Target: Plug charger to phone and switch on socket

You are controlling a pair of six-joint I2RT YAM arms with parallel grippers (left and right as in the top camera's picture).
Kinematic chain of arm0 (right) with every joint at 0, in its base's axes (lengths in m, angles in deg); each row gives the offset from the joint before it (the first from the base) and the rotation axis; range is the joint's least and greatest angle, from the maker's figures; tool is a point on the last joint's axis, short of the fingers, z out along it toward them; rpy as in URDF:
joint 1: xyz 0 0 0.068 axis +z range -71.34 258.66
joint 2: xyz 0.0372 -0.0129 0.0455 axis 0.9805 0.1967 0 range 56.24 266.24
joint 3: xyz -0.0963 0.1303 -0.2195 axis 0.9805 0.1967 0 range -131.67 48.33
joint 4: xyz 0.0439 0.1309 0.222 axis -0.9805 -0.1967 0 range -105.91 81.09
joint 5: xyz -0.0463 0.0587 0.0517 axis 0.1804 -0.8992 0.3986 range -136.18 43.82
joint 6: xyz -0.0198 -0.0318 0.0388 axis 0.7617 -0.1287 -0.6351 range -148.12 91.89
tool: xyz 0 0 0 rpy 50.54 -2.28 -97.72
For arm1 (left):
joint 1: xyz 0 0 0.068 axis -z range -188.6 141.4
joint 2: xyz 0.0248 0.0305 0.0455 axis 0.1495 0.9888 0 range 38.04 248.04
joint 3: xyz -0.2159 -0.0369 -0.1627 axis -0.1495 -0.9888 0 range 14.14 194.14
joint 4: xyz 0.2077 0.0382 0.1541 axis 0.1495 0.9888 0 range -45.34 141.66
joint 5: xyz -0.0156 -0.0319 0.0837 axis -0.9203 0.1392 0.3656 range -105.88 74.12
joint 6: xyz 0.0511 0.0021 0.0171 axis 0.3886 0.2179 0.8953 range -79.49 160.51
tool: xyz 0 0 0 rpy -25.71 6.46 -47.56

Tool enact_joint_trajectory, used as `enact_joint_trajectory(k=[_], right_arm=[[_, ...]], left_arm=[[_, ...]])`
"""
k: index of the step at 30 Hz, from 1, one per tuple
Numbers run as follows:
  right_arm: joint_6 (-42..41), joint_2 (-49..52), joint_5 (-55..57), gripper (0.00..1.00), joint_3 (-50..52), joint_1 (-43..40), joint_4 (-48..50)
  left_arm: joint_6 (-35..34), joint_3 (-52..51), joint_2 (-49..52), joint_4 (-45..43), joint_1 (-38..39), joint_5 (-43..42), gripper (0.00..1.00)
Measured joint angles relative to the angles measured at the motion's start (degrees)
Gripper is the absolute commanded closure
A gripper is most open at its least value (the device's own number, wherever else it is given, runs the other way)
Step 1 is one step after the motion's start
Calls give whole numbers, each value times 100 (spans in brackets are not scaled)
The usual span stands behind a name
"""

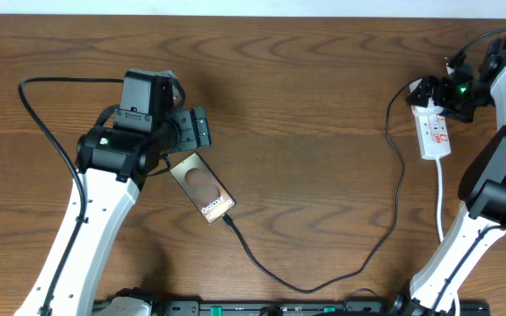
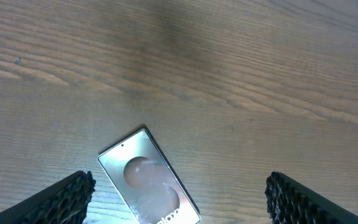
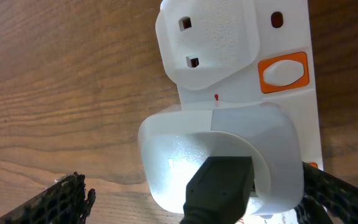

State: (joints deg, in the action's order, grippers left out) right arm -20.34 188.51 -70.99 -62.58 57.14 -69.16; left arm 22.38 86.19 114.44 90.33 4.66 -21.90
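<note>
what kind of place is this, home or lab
Likely a robot test bench, not a home: a wooden table, a left arm and right arm at it, and a phone, charger cable and power strip laid out.

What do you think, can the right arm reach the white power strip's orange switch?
Probably yes: the open right gripper hovers just above the white power strip, whose orange switch sits uncovered beside a white plug.

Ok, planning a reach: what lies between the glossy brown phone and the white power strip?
Overhead view: bare wooden table, crossed only by the thin black charger cable curving from phone to strip.
</note>
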Motion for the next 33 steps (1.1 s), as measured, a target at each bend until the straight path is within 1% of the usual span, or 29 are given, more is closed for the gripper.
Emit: enact_joint_trajectory(k=[16, 26, 31, 33], right_arm=[[2, 0, 0, 1, 13, -2, -94], [-26, -105, -92, 1, 284, -26, 144], [-262, -118, 0, 2, 286, -31, -9], [-466, -129, 203, 2, 238, 2, -295]], left_arm=[[0, 0, 0, 28, 0, 0, 10], [0, 0, 0, 61, 0, 0, 9], [0, 0, 0, 138, 0, 0, 10], [0, 0, 0, 146, 0, 0, 10]])
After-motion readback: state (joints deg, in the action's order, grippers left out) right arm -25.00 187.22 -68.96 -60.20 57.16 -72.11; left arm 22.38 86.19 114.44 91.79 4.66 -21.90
